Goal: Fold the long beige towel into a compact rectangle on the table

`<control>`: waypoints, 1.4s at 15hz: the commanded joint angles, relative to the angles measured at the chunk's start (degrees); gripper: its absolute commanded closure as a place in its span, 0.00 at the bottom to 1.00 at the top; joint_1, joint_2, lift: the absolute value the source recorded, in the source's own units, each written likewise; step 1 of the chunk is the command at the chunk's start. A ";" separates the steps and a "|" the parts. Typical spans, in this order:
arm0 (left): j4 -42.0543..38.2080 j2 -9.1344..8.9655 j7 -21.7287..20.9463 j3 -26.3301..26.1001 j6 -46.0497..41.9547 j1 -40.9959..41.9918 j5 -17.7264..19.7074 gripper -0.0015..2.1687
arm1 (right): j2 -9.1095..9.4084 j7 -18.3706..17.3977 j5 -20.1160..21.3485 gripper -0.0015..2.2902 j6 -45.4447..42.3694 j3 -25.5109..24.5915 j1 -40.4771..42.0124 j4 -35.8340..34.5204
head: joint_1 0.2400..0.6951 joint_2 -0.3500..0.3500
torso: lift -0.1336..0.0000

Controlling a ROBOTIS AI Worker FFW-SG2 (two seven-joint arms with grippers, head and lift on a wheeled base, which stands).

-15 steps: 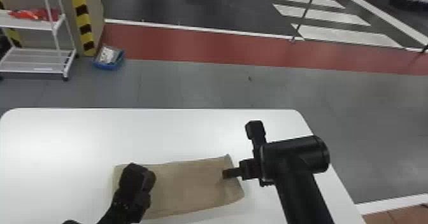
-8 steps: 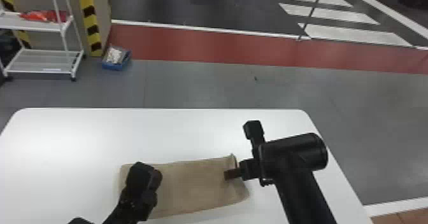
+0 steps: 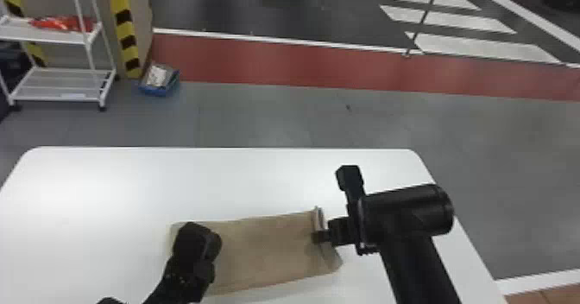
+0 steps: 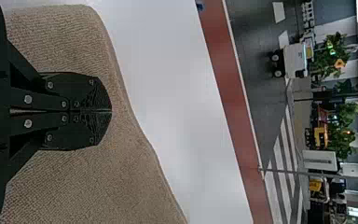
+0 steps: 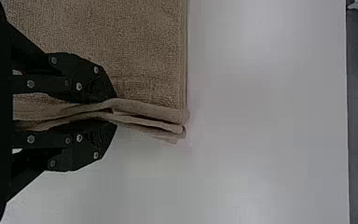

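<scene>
**Right has the end pinched, left closed over the other end: fold low and square**

Towel (image 3: 263,247) is a flat, roughly rectangular panel at lower middle of head view, on the white table (image 3: 129,186). Right gripper (image 5: 114,112) has its fingers clamped on layered cloth at the towel's right end, head view; that edge is bunched up. Left gripper (image 4: 111,111) has fingers pressed together, nothing seen between them, over the left part. Can't tell if it's bearing down on the cloth.

Step in hand looks like the next fold, right end toward left. Advice:
- Check that all layers are in the pinch; a missed one would trail and skew the stack.
- Lift just enough to clear, then carry over in a low arc. Dragging would likely shift the panel.
- Left: light hold-down at most, out before cloth lands.
- Match edges before release, open gently, back straight out.
</scene>
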 commanded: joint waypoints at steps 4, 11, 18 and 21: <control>-0.04 0.10 -0.09 -0.21 0.36 0.44 -0.09 0.96 | -0.17 2.14 -5.96 0.41 7.08 -4.11 4.02 -12.75 | 1.00 0.18 | 1.00; -0.04 0.01 -0.26 -1.97 2.30 0.61 0.88 0.96 | 0.18 1.96 -15.63 0.41 10.77 -8.06 5.60 -22.86 | 1.00 0.19 | 1.00; -18.76 4.93 -5.01 7.61 10.21 9.14 3.87 0.96 | 0.35 1.70 -16.95 0.41 13.58 -9.29 5.08 -25.15 | 1.00 0.24 | 1.00; -15.07 5.19 -5.89 8.31 12.84 8.44 1.85 0.96 | 0.35 1.70 -18.35 0.41 15.34 -9.38 4.73 -26.82 | 1.00 0.30 | 1.00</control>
